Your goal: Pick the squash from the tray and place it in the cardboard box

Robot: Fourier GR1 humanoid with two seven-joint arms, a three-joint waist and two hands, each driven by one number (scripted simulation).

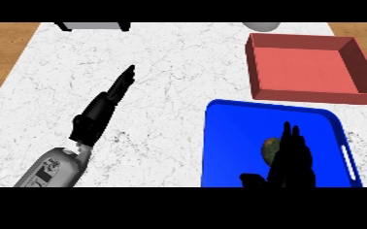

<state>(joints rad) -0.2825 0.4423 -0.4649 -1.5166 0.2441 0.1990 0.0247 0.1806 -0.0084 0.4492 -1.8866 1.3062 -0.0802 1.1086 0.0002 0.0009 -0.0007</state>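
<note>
one squash, one tray, one box

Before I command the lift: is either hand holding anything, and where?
Nothing yet. The right hand is open, its straight fingers partly covering the squash on the blue tray. The left hand is open over the counter.

The right hand hides the right side of the squash; whether they touch cannot be told. The hand's wrist and the blue tray's near edge are cut off below. At the counter's far edge, a grey object and a pale round one are cut off above.
</note>
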